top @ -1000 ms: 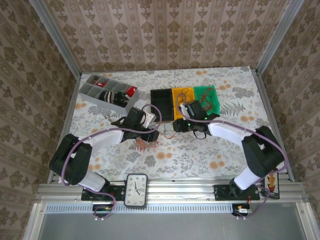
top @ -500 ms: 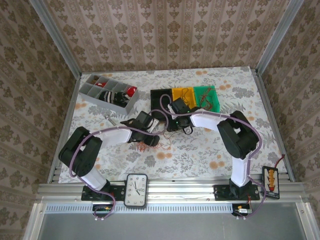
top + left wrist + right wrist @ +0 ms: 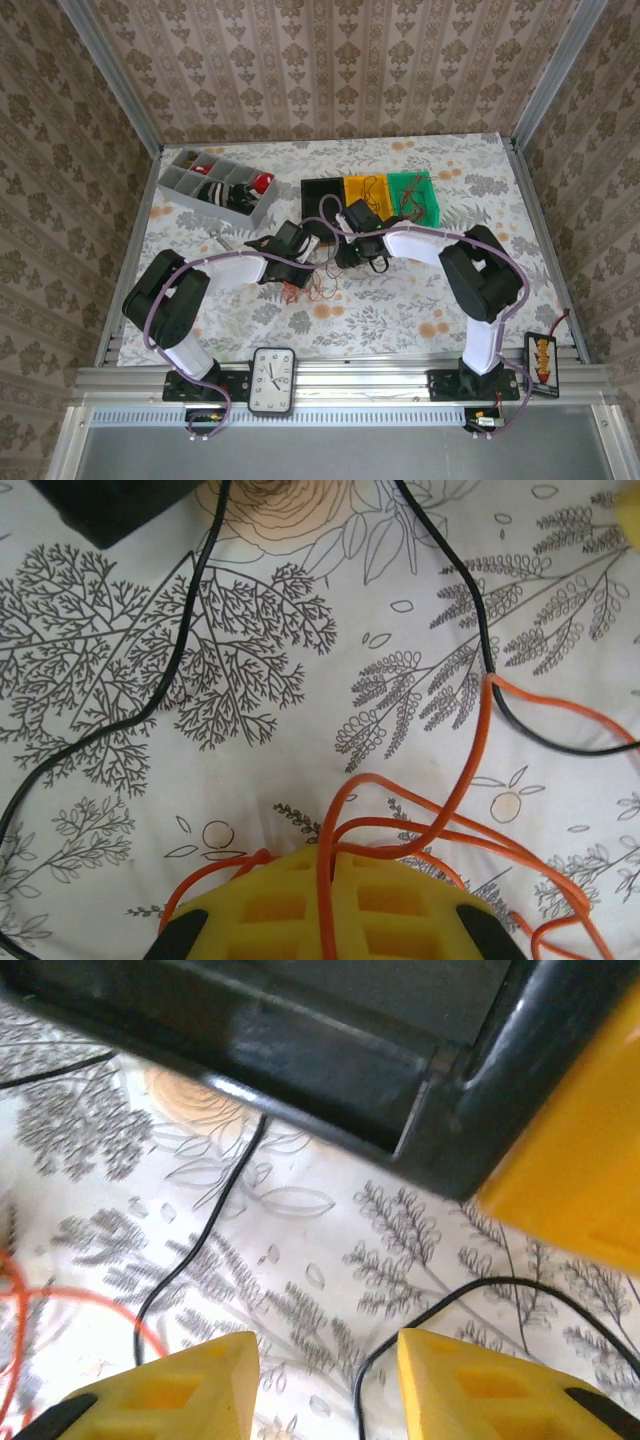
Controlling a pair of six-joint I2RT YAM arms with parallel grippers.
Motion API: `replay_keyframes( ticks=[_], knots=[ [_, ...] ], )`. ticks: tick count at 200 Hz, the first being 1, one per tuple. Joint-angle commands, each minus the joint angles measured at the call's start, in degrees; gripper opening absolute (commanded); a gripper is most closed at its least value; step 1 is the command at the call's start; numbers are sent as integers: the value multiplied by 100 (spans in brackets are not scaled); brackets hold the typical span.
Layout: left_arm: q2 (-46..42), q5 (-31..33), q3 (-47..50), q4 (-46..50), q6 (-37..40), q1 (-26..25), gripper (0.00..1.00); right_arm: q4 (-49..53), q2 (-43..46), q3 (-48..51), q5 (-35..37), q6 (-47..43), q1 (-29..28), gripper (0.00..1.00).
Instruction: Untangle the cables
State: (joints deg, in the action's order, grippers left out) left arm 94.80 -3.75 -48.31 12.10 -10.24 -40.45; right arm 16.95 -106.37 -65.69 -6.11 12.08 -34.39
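Observation:
On the flowered cloth, in the middle of the top view, lies a small tangle of orange and dark cables (image 3: 303,291). My left gripper (image 3: 300,272) sits right over it. In the left wrist view its yellow jaws (image 3: 340,865) are shut on an orange cable (image 3: 455,790) that runs up between them and loops to the right. Two black cables (image 3: 482,630) cross the cloth beyond. My right gripper (image 3: 347,256) hovers just in front of the bins. Its yellow fingers (image 3: 328,1355) stand open, and a black cable (image 3: 372,1368) lies between them beside the right finger.
Black (image 3: 322,196), yellow (image 3: 364,190) and green (image 3: 416,196) bins stand side by side behind the grippers, the coloured ones with wires in them. A grey compartment box (image 3: 214,186) is at the back left. A clock (image 3: 273,380) lies on the near rail.
My left gripper has shut on the orange cable. The right arm swung left toward the tangle, and the left arm edged right.

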Motion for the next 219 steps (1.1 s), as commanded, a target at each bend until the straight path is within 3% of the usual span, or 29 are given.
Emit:
replay_keyframes(
  ticks=[1, 57, 177, 219],
  knots=[
    [268, -223, 37, 179, -49, -51, 0, 60, 543, 310, -391, -153, -32, 42],
    [275, -240, -55, 231, 53, -49, 0, 247, 765, 654, -872, -473, -68, 46],
    [249, -285, -44, 180, -31, -67, 0, 497, -99, 245, -51, -631, -271, 46],
    [266, -311, -55, 170, -68, -81, 0, 508, 239, 475, 13, -645, -340, 48]
  ],
)
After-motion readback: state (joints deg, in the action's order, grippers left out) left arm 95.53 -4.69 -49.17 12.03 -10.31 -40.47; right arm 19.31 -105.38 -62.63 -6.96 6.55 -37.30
